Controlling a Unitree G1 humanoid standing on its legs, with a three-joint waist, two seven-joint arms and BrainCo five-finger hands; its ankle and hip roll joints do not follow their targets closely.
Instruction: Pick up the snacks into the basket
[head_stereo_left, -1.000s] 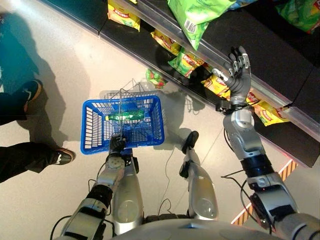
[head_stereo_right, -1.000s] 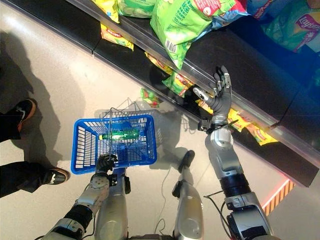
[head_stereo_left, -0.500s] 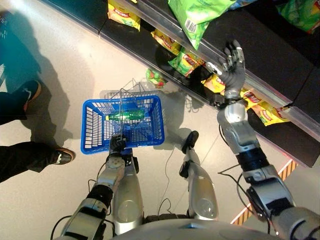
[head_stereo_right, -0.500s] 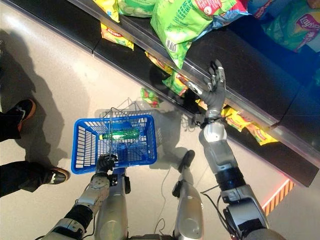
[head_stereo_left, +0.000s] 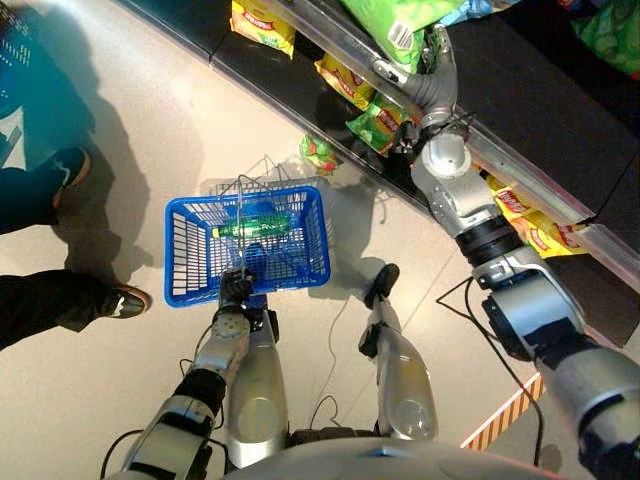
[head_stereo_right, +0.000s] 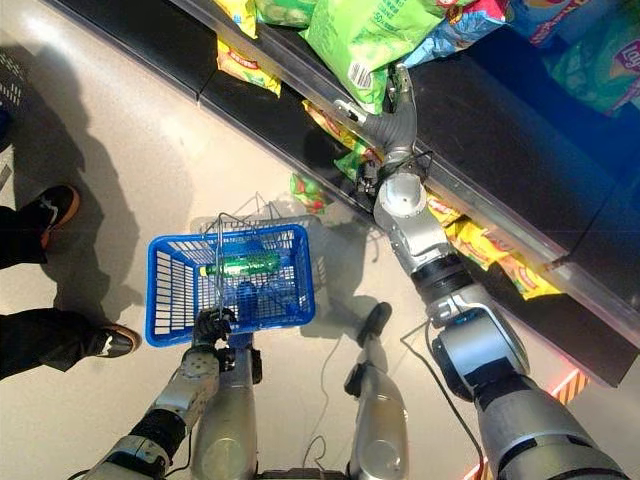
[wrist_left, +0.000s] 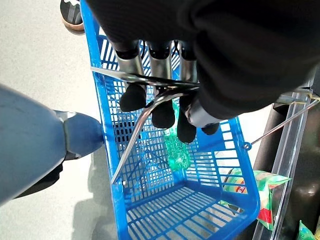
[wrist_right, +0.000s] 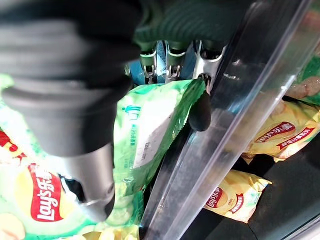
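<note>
Right wrist view: right hand (wrist_right: 165, 60) has fingers and thumb open around the green chip bag (wrist_right: 150, 135) at the shelf rail. Left hand (wrist_left: 165, 95) is gripping the wire handle, keeping the blue basket (head_stereo_left: 190, 285) (bottle inside) below, ready to receive.

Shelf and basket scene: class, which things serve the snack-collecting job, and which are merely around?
Job:
green snack bag, reached by the right robot hand
blue basket, held by the left robot hand

Around:
green bottle in the basket
person's shoe
</note>
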